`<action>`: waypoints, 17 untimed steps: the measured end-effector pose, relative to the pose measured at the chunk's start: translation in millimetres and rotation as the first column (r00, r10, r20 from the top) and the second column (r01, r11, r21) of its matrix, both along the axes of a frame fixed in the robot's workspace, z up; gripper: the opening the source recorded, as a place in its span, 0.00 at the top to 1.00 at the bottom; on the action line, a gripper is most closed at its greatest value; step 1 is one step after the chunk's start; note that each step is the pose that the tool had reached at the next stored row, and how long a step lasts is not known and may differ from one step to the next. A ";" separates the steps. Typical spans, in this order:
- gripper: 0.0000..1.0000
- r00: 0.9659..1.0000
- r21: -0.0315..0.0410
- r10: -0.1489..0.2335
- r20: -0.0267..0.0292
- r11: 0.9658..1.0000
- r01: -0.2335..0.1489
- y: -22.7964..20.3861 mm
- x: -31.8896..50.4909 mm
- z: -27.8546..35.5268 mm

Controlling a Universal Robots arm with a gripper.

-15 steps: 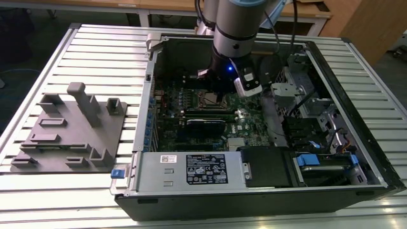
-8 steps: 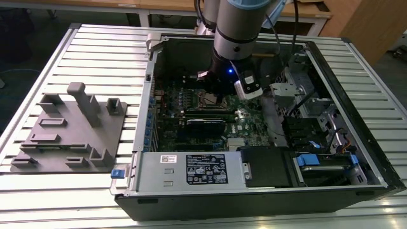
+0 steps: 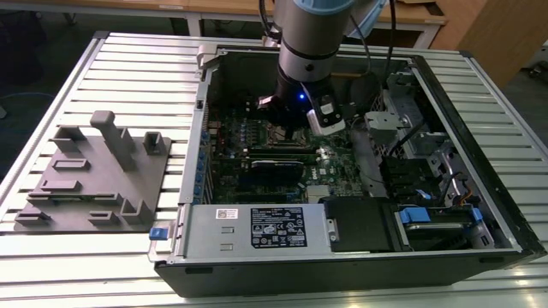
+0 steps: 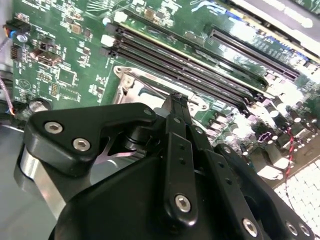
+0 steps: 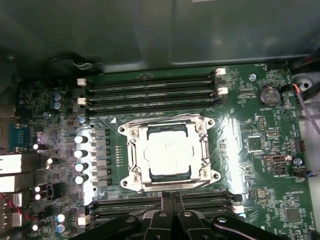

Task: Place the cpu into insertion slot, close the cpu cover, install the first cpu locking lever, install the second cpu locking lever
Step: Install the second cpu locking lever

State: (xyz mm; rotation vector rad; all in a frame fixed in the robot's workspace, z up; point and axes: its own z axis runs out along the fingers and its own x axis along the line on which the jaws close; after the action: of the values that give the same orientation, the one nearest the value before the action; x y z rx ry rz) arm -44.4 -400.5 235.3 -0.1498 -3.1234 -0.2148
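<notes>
Hand (image 5: 172, 197) clenched, apparently empty, fingertips together, pointing down just beside insertion slot (image 5: 169, 151); cpu (image 5: 169, 156) seated under cpu cover (image 5: 135, 165).

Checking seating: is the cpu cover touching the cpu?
Cannot tell. In the first wrist view the cpu cover frames the cpu, but no gap or contact shows.

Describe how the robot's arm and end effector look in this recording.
The arm is a silver-grey cylinder with a light blue joint cap, black cables running alongside, and a small blue light near the wrist. The end effector is matte black, built from linked bars fastened with silver hex screws, tapering to narrow fingers.
</notes>
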 end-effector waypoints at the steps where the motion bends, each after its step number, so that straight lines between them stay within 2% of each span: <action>1: 0.90 1.000 0.003 0.000 0.000 1.000 0.000 -0.7 -1.2 0.0; 10: 0.90 1.000 0.024 0.004 0.000 1.000 -0.004 -6.1 -12.7 -1.1; 17: 0.90 1.000 0.026 0.004 0.000 1.000 -0.004 -8.1 -18.8 -2.8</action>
State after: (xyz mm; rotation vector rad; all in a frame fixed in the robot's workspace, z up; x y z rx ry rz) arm -63.2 -408.6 232.4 -0.1439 -3.1192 -0.2549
